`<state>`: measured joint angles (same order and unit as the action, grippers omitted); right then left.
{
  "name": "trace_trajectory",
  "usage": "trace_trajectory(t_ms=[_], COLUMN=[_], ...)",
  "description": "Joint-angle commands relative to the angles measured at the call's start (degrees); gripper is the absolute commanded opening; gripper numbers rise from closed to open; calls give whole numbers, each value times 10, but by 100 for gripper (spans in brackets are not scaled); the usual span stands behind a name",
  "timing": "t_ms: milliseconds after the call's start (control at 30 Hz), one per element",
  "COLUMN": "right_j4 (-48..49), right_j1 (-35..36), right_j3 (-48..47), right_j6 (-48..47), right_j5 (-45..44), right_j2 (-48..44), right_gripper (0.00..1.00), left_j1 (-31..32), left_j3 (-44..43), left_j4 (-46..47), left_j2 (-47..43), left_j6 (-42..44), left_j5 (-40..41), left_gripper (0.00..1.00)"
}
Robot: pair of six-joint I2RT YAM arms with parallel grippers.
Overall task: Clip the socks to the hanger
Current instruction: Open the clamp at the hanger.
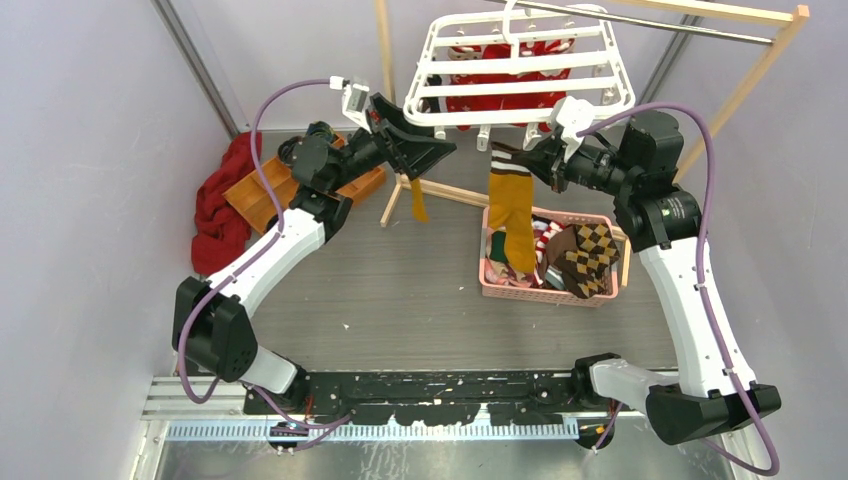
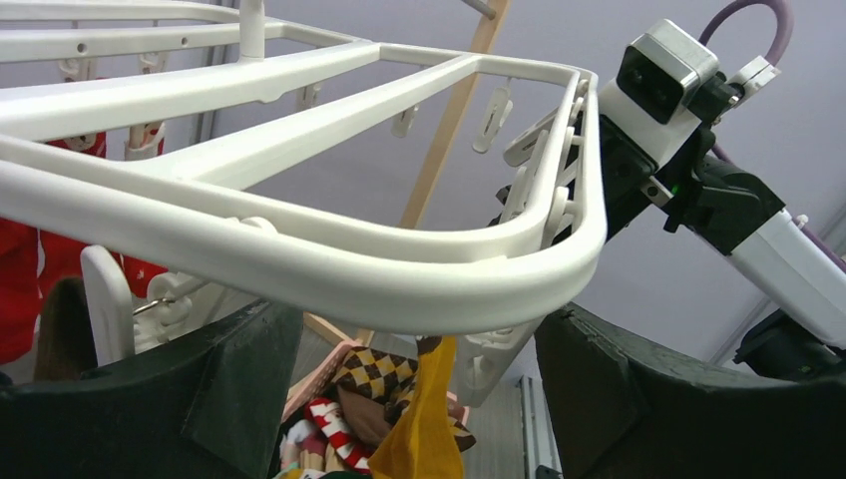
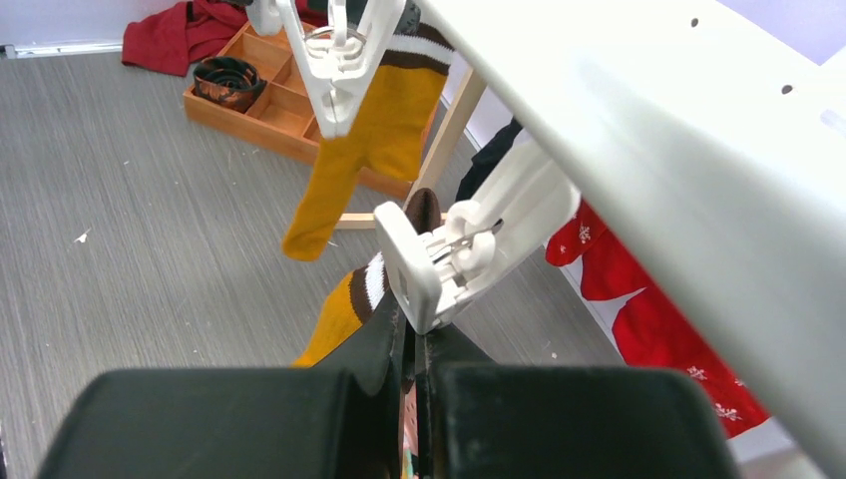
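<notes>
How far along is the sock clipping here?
Done: one mustard sock hangs clipped to the hanger. In hand: right gripper, jaws shut on a second mustard sock, holds its cuff at a clip; left gripper's open jaws straddle the hanger rim. Remaining: socks in the pink basket.

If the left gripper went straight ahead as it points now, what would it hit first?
Probably the white plastic hanger frame, whose curved rail crosses between the open jaws of the left gripper.

The hanger (image 1: 520,70) hangs at the back, with a sock (image 1: 510,215) beneath it over the basket (image 1: 540,292) of socks (image 1: 585,255) on the right. Over on the left lies a tray (image 1: 262,195), and a cloth (image 1: 215,215) sits further left.
</notes>
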<state>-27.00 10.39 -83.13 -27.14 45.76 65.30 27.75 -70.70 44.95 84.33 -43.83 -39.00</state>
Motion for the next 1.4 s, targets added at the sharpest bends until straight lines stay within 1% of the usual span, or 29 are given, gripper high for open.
trace_trajectory(t_ms=[0, 433, 567, 600, 667, 733, 933, 967, 1033, 1200, 1267, 1300, 1367], right_j4=[32, 35, 33, 33, 32, 30, 20, 18, 17, 40, 87, 107, 121], right_j1=[-2, -4, -4, -3, -3, -4, -5, -6, -8, -9, -8, -8, -8], right_j3=[-18, -13, -12, -12, -12, -11, -6, -5, 0, 41, 73, 86, 96], right_j6=[0, 3, 2, 2, 2, 2, 3, 7, 21, 89, 128, 144, 155], right_j5=[5, 5, 4, 4, 4, 5, 4, 6, 17, 66, 85, 90, 91], right_j2=[2, -3, -4, -4, -4, -5, -12, -15, -19, -46, -62, -69, -75], right_gripper=[1, 1, 1, 1, 1, 1, 1, 1, 1, 1, 1, 1, 1], left_j1=[3, 7, 8, 8, 8, 8, 8, 8, 8, 8, 7, 7, 5], left_j3=[-22, -40, -42, -45, -49, -51, -53, -55, -54, -49, -48, -46, -39], left_j4=[45, 50, 65, 68, 71, 79, 108, 108, 111, 139, 142, 141, 138], left_j2=[-12, -3, 2, 4, 9, 15, 23, 23, 24, 29, 28, 26, 19], left_j6=[-16, -37, -53, -56, -65, -74, -101, -103, -109, -135, -144, -146, -145], left_j5=[7, 15, 16, 16, 16, 16, 20, 21, 22, 33, 33, 34, 35], left_gripper=[84, 81, 77, 74, 65, 58, 29, 26, 24, 21, 22, 25, 36])
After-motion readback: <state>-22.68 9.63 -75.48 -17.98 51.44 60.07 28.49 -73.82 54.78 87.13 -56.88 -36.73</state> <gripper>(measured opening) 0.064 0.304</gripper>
